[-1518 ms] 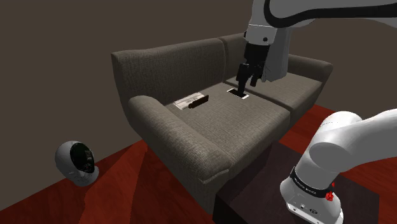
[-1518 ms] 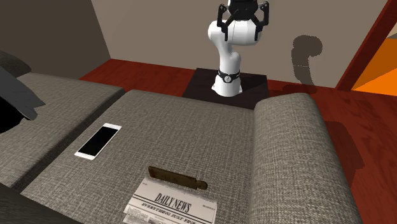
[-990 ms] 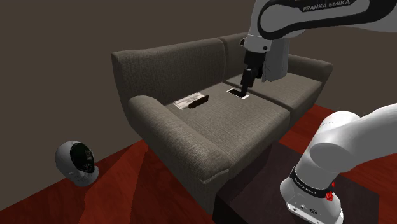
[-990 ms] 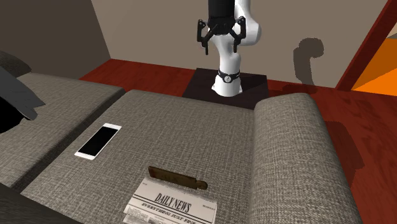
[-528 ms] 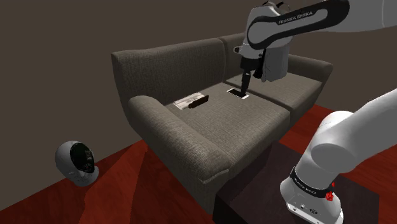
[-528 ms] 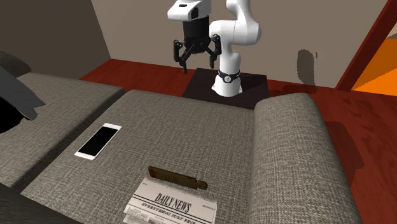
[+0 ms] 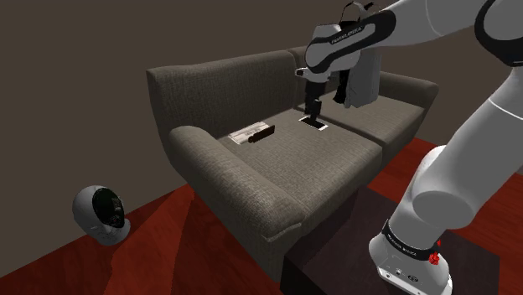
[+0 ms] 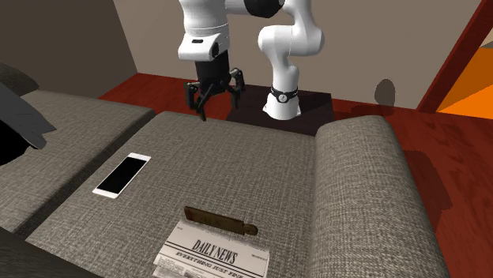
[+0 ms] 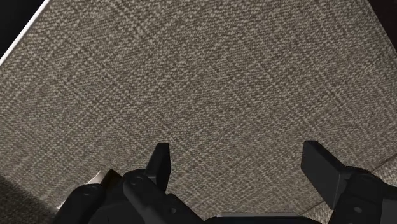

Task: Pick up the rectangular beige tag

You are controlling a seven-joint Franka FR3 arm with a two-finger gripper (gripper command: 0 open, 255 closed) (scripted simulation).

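Note:
The tag is a flat brownish-beige strip lying on the sofa seat, against the top edge of a folded newspaper. In the shoulder view the tag lies near the seat's back, beside the newspaper. My gripper hangs open over the seat's front edge, far from the tag, with nothing between its fingers. From the shoulder camera the gripper is just above a white-edged phone. In the wrist view the gripper faces bare sofa fabric, fingers wide apart.
The phone lies on the seat to one side of the tag. The grey sofa has thick armrests on both sides. A round white device stands on the red floor. The dark stand is at the sofa's front.
The arm has swung down and across towards the sofa seat, bringing the gripper from high above the stand to just over the cushion's front edge. The fingers stayed open.

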